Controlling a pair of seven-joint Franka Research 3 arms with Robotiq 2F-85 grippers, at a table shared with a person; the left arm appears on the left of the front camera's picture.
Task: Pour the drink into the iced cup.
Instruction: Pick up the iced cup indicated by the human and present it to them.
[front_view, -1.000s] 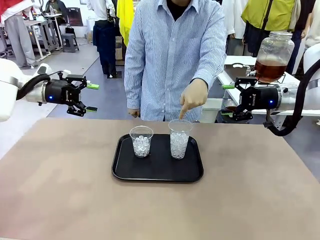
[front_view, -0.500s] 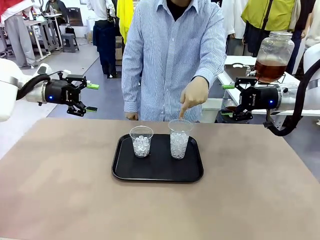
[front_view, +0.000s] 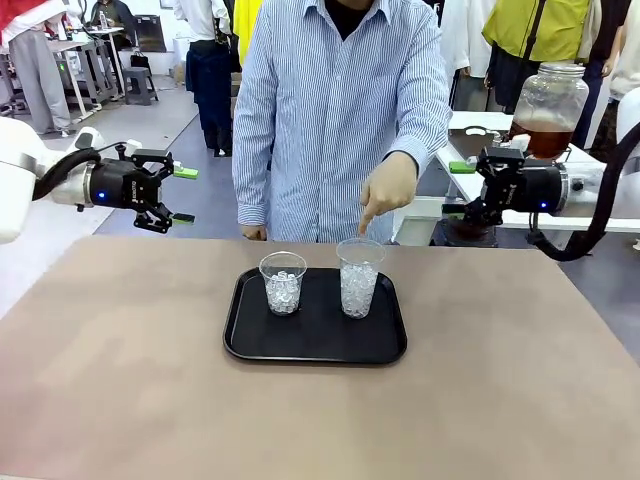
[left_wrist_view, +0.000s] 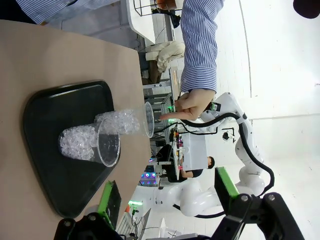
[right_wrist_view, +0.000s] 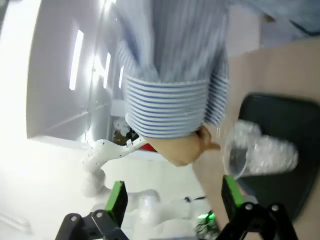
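Right tool hangs wide open and empty, and the drink sits near it, low in an upright glass jar on a side table at the robot's right. Outward from there, the iced cup under the person's pointing hand stands on the black tray at mid counter. Left tool, likewise open and empty, is well apart from the jar, so the right arm looks nearer.

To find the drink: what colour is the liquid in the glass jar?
Amber-brown liquid in the glass jar; front view shows it best.
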